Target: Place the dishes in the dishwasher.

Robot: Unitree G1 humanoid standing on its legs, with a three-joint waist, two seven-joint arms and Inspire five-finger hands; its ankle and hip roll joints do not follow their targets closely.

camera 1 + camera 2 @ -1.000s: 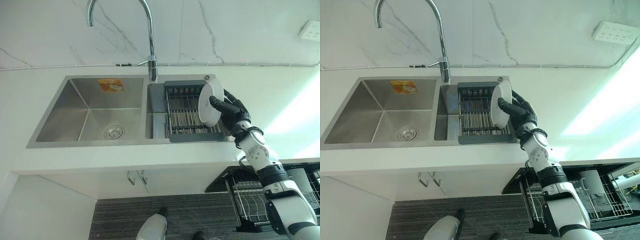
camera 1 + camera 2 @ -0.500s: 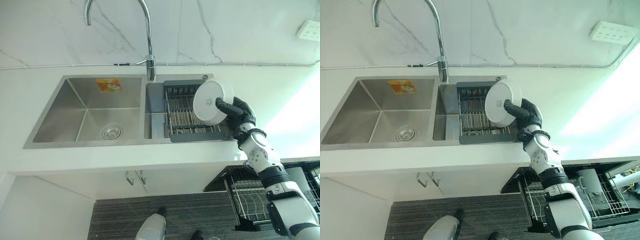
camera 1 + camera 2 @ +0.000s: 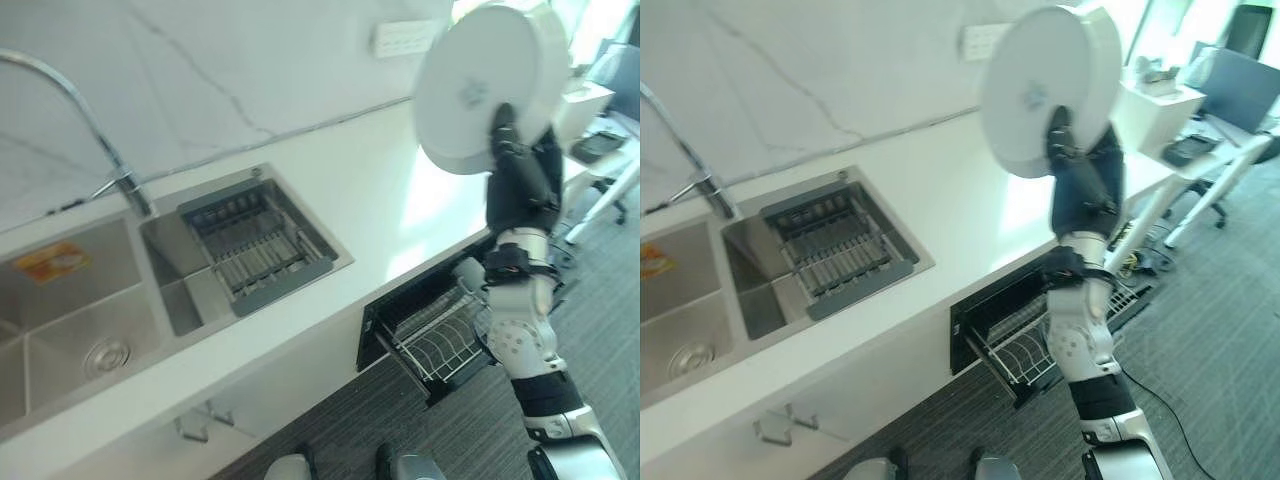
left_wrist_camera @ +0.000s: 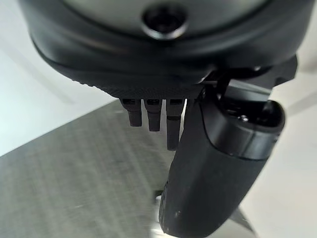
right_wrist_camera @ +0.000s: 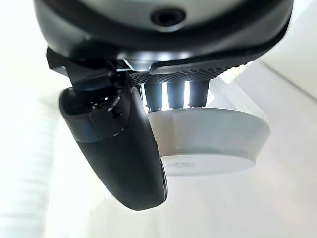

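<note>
Right hand [image 3: 520, 165] pinches the bowl [image 3: 485, 85] by its rim: thumb across the underside, fingers [image 5: 177, 95] hooked inside, as the right wrist view shows. Bowl sits upper right of the frame, base toward the camera, tipped on edge, likely so it can drop between tines without re-gripping.

Arm is nearly vertical, forearm rising from lower right, wrist straight, bowl carried high above the counter [image 3: 380, 200]. That height clears the counter edge on the way across, I'd guess.

Dishwasher rack [image 3: 435, 340] is pulled out below the counter, right of centre, directly under the raised arm. Holds a grey-white mug at its far end.

Drying rack [image 3: 250, 250] in the sink [image 3: 60, 330] sits left of centre, no dishes in it that I can see. Faucet [image 3: 90, 130] at upper left.

Left hand [image 4: 198, 163]: in its wrist view the fingers hang relaxed, holding nothing, over grey floor.

Next is a descent plus wrist roll to line the bowl up with the tines. Risk: a rim pinch is thin, so the bowl could slip during the roll.
</note>
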